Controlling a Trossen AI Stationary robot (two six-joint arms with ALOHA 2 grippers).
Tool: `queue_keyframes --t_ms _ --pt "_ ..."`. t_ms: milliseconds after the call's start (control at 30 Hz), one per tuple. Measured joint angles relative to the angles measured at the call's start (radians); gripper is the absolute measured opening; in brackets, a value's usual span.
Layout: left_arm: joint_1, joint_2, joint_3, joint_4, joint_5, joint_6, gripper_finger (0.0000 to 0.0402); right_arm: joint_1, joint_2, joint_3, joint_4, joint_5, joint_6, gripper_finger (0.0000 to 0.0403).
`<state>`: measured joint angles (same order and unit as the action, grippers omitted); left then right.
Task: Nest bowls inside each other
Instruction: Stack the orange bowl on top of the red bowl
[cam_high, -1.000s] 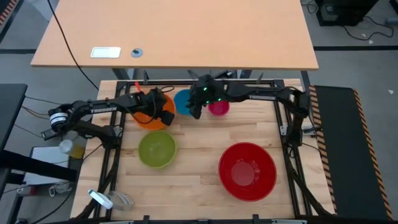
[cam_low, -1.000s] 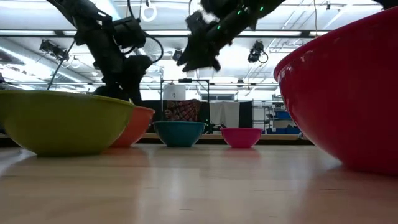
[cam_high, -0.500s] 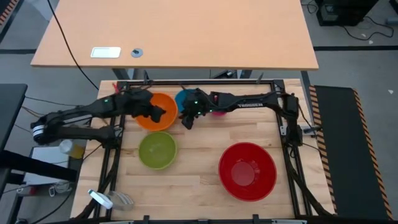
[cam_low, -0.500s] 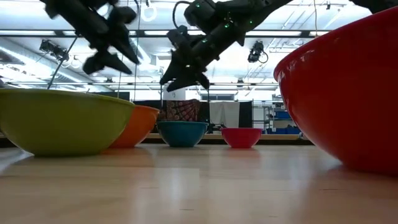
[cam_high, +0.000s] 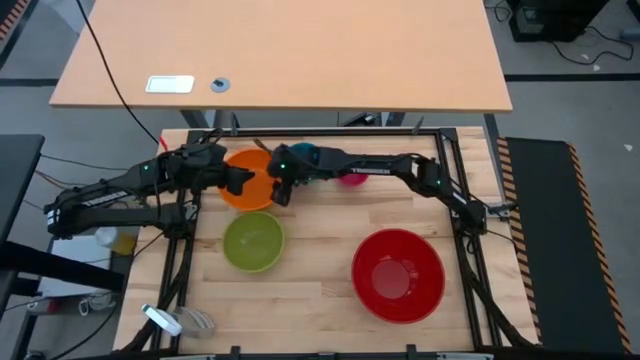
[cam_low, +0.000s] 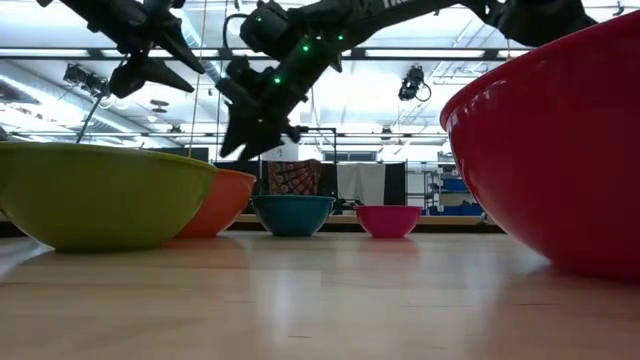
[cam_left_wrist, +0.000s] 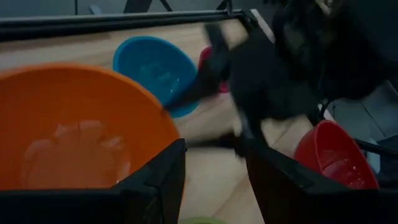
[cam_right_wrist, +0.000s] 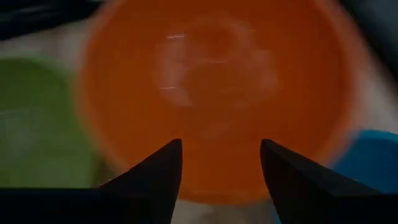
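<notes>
Five bowls stand on their bases on the wooden table. The orange bowl (cam_high: 250, 190) is at the far left. The blue bowl (cam_high: 303, 152) beside it is mostly hidden under my right arm, and then comes the pink bowl (cam_high: 350, 179). The green bowl (cam_high: 252, 241) and the red bowl (cam_high: 397, 275) stand nearer. My left gripper (cam_left_wrist: 214, 146) hangs open, high over the orange bowl's left part (cam_left_wrist: 81, 137). My right gripper (cam_right_wrist: 221, 146) is open above the orange bowl's right rim (cam_right_wrist: 217, 93), with nothing between its fingers.
Black frame rails (cam_high: 320, 131) run round the tabletop. A larger desk (cam_high: 280, 55) stands beyond the far edge. Bare board (cam_high: 320, 250) lies between the green and red bowls. The two arms nearly meet over the orange bowl.
My left gripper has risen off the orange bowl and drawn back toward the table's left edge, tipping more level. My right gripper has swung from above the blue and pink bowls toward the left, sinking toward the orange bowl's right rim. The orange and blue bowls have shifted slightly to the right; the others have stayed put.
</notes>
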<state>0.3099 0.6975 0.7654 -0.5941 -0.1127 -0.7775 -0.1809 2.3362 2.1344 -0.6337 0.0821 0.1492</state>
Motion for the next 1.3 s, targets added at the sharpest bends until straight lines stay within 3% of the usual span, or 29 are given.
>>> queue_keyframes --t_ms 100,400,533,800,967,1300 --pt "0.0 0.0 0.0 -0.001 0.0 -0.018 0.0171 -0.006 0.002 0.009 -0.08 0.044 0.029 0.0226" --pt "0.0 0.0 0.0 -0.001 0.0 -0.026 0.0171 -0.057 0.004 0.004 -0.103 0.027 0.255 0.0227" --pt "0.0 0.0 0.0 0.0 0.0 -0.026 0.0171 -0.085 0.004 0.004 -0.092 0.018 0.26 0.0227" --pt "0.0 0.003 0.0 0.006 0.0 -0.012 0.0171 -0.115 0.037 0.003 -0.066 -0.101 0.319 0.0227" --pt "0.0 0.003 0.0 0.007 0.001 0.004 0.0171 -0.086 0.037 0.003 -0.009 -0.031 0.328 0.0225" --pt "0.0 0.003 0.0 0.006 0.006 0.007 0.0171 -0.089 0.053 -0.024 0.008 0.008 0.372 0.0154"
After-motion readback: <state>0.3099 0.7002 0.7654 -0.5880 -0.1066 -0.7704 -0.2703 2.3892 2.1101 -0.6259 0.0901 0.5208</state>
